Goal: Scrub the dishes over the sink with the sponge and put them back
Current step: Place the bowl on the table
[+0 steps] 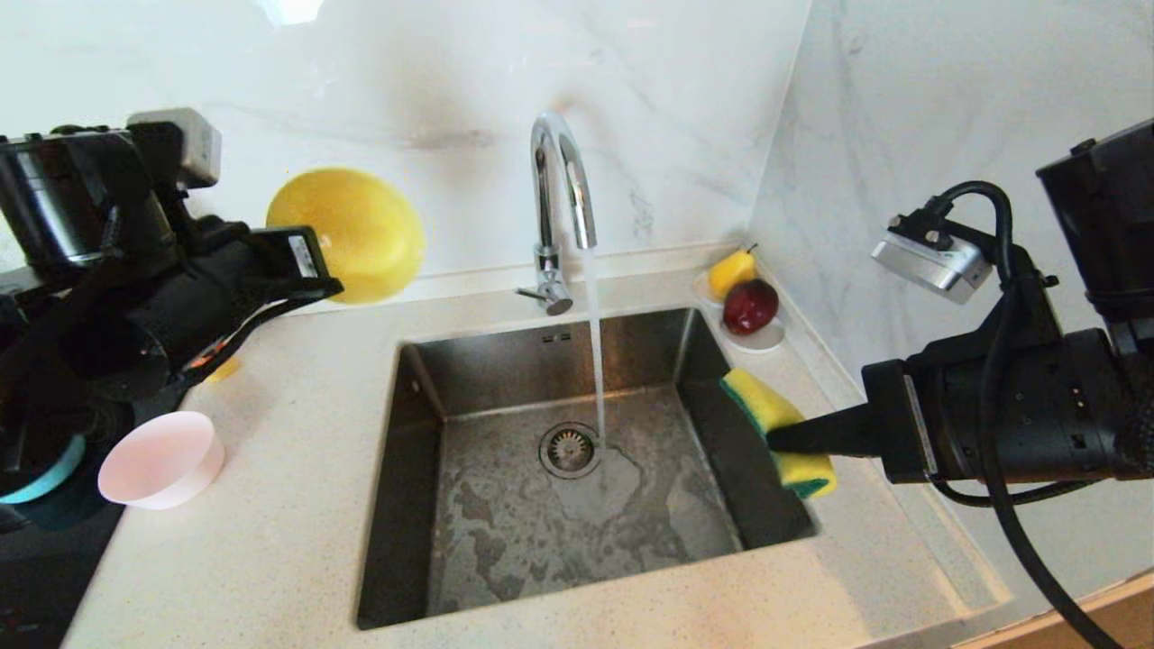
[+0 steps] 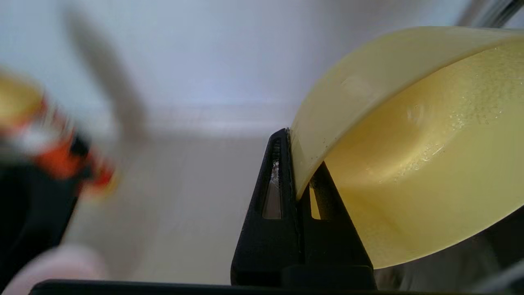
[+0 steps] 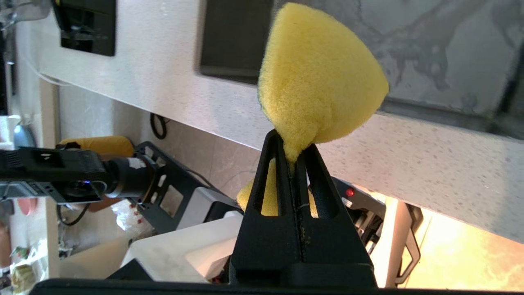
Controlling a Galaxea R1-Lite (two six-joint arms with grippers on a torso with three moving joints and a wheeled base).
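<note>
My left gripper [image 1: 326, 287] is shut on the rim of the yellow bowl [image 1: 352, 233], holding it tilted in the air above the counter, left of the sink [image 1: 505, 541]. In the left wrist view the jaws [image 2: 294, 164] pinch the bowl's wet wall [image 2: 409, 143]. The pink bowl [image 1: 162, 458] sits on the counter at the left. A light blue bowl [image 1: 43, 479] shows partly under my left arm. My right gripper [image 1: 773, 439] is shut on the yellow-and-green sponge [image 1: 766, 410] at the sink's right edge, squeezed flat between the fingers [image 3: 292, 153], with the sponge's yellow bulk [image 3: 319, 73] beyond them.
Water runs from the chrome tap [image 1: 559, 180] onto the sink floor just right of the drain strainer [image 1: 570, 448]. A white saucer [image 1: 762, 341] with a yellow pear [image 1: 732, 270] and a red apple [image 1: 750, 305] stands at the back right corner. A marble wall rises on the right; a black hob [image 1: 45, 559] lies front left.
</note>
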